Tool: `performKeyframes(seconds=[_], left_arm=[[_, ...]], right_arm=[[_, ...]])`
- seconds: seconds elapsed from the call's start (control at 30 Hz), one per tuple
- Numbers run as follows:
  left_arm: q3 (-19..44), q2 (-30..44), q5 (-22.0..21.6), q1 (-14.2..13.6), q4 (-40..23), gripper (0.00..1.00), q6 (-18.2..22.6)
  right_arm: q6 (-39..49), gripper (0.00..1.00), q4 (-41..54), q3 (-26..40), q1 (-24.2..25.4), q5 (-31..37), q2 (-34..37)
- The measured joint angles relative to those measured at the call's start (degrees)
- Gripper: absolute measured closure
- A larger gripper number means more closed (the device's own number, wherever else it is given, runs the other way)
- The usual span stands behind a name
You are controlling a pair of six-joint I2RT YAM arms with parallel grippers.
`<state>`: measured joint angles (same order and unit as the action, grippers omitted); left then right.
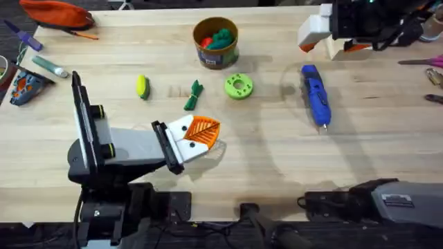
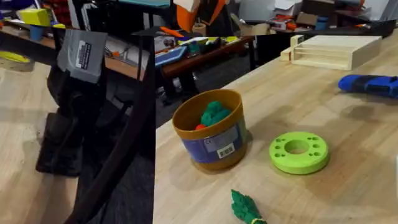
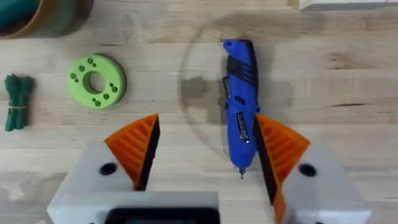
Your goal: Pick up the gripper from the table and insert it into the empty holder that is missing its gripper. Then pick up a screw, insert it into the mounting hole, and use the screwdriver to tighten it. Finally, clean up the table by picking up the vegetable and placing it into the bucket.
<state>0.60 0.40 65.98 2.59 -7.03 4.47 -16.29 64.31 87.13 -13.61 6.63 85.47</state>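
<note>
The blue screwdriver (image 1: 315, 95) lies right of centre, tip toward the arms, and reappears as the screwdriver (image 3: 239, 93) just beyond my open right gripper (image 3: 202, 143), which hovers high above it. My left gripper (image 1: 199, 136), rolled on its side, sits near the table's middle, close to a green leafy vegetable (image 1: 194, 95) and a yellow vegetable (image 1: 142, 86). The mustard bucket (image 1: 216, 41) at the back holds green and red pieces. The white shape at the back right with orange beneath it is my right gripper. The loose gripper piece and the screw are out of view.
A green disc with holes (image 1: 238, 86) lies between the vegetables and the screwdriver. An orange pouch (image 1: 59, 12) and small tools crowd the far left edge. Scissors (image 1: 426, 62) lie at the right edge. Bare wood stretches along the front right.
</note>
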Motion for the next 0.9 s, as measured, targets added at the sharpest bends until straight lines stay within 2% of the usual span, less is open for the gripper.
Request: performKeyframes(seconds=[0.47, 0.67, 0.8, 0.9], left_arm=[[0.00, 0.00, 0.00, 0.00, 0.00, 0.994, 0.00], [0.00, 0.00, 0.00, 0.00, 0.00, 0.994, 0.00], [0.00, 0.00, 0.00, 0.00, 0.00, 0.994, 0.00], [0.00, 0.00, 0.00, 0.00, 0.00, 0.994, 0.00]], right_arm=[[-0.44, 0.131, 2.91, -0.11, 0.00, 0.00, 0.00], [-0.40, 0.131, 0.91, -3.88, 0.67, 0.00, 0.00], [1.39, 0.021, -0.63, -7.62, 3.23, 0.00, 0.00], [3.99, 0.010, -1.09, -9.25, 5.43, 0.00, 0.07]])
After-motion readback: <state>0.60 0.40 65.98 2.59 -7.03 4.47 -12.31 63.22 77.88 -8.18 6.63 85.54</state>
